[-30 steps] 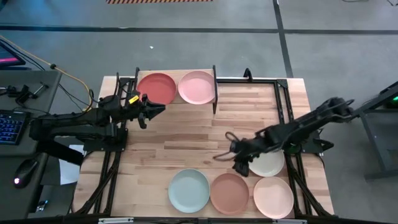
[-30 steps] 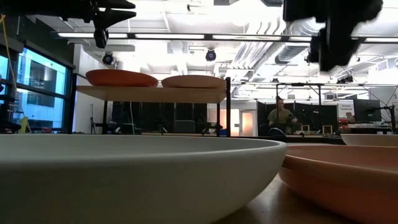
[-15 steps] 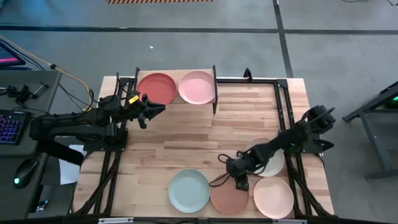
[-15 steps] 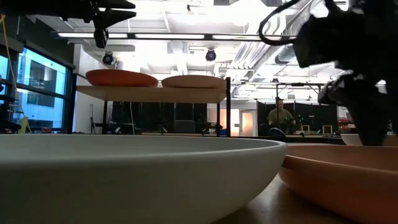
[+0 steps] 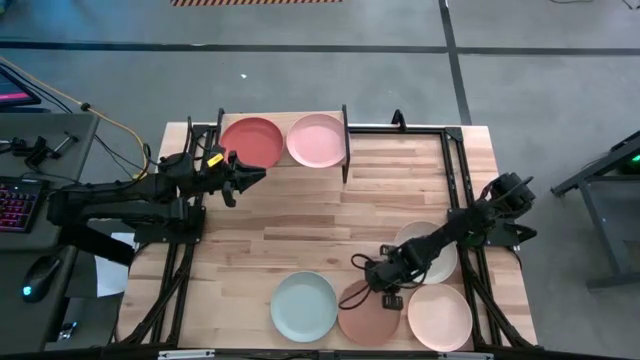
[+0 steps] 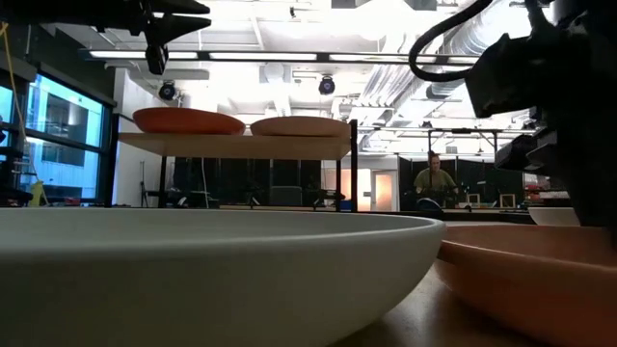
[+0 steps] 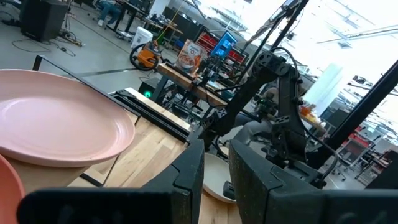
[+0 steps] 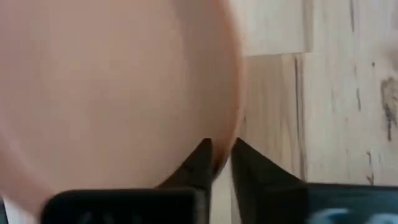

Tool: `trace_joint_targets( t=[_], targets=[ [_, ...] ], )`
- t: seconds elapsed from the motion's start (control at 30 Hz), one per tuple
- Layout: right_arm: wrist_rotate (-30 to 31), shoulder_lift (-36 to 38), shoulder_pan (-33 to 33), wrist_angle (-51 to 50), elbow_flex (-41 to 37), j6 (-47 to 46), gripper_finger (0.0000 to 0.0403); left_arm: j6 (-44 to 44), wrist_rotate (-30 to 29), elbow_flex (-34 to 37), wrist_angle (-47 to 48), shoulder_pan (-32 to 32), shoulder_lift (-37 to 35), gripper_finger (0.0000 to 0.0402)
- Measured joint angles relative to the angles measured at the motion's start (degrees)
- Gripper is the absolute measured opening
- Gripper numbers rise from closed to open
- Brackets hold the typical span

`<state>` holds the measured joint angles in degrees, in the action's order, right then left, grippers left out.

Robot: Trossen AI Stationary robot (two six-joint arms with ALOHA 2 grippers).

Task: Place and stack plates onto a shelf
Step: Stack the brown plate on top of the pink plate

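The shelf (image 5: 283, 160) stands at the table's far edge with the red plate (image 5: 252, 142) and the pink plate (image 5: 316, 140) side by side on it. The pale blue plate (image 5: 303, 306), the terracotta plate (image 5: 362, 318) and the peach plate (image 5: 440, 316) lie in a row along the near edge, and the cream plate (image 5: 435, 258) lies behind them. My right gripper (image 5: 388, 294) is down at the terracotta plate's far rim, shut on it. My left gripper (image 5: 258, 176) hovers in front of the shelf, its fingers slightly apart and empty. My right gripper has the terracotta plate's rim (image 8: 231, 134) on its far right side, with one finger (image 8: 200, 163) inside the plate and the other (image 8: 249, 171) outside over the table. The fingers slant down from the far right. The plate lies flat on the table.
The shelf's black uprights (image 5: 345, 140) rise at its ends. A black frame (image 5: 455, 170) runs along the table's right side. A keyboard (image 5: 18, 205) and a mouse (image 5: 40, 270) sit on a desk to the left of the table. Bare wood lies between the shelf and the plates.
My right gripper has moved from beside the cream plate toward the near edge and down to the terracotta plate's far rim, where it now sits. The plates have not moved.
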<state>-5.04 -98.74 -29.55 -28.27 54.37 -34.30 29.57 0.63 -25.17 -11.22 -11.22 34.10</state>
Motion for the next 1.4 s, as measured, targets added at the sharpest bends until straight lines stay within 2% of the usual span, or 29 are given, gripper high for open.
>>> trace_joint_targets(
  t=[0.03,0.27,0.37,0.53,0.7,0.87,0.97,1.1,1.27,1.4],
  targets=[
    [-0.05,0.02,0.22,0.14,0.01,-0.31,0.0014,-0.43,-0.01,0.0,0.02,0.0,-0.01,0.0062],
    [-2.22,1.43,1.59,0.23,0.0,-1.3,0.0003,-1.73,-1.32,0.0,0.02,0.0,-0.02,0.0062],
    [-2.35,4.61,2.55,-1.19,0.0,-0.21,0.0001,-1.73,-1.36,0.0,-0.03,0.0,-0.02,0.0062],
    [-2.01,14.07,6.69,-5.66,0.0,3.02,0.0001,-1.73,-1.43,0.0,-0.5,0.0,-0.04,0.0062],
    [2.18,24.58,16.3,-4.54,0.0,4.8,0.0,-1.51,-1.51,0.0,-2.76,0.0,-0.04,0.0062],
    [6.07,29.69,30.43,4.45,0.1,3.22,0.0,-0.68,-1.51,0.0,-4.03,0.0,-0.04,0.0062],
    [6.56,29.54,38.34,6.19,3.61,-0.34,0.0,-0.68,-1.51,0.0,-4.7,0.0,-0.04,0.0062],
    [6.35,25.86,46.76,1.49,14.6,0.59,0.0,-1.08,-1.51,-0.02,-6.03,0.0,-0.06,0.0062],
    [2.55,16.76,55.12,-7.0,29.81,3.75,0.0,-1.27,-1.51,-0.02,-6.76,0.0,-0.06,0.0062],
    [-1.28,8.0,59.01,-11.68,39.08,3.83,0.0,-1.27,-1.51,-0.02,-6.74,0.0,-0.06,0.0062]
  ],
)
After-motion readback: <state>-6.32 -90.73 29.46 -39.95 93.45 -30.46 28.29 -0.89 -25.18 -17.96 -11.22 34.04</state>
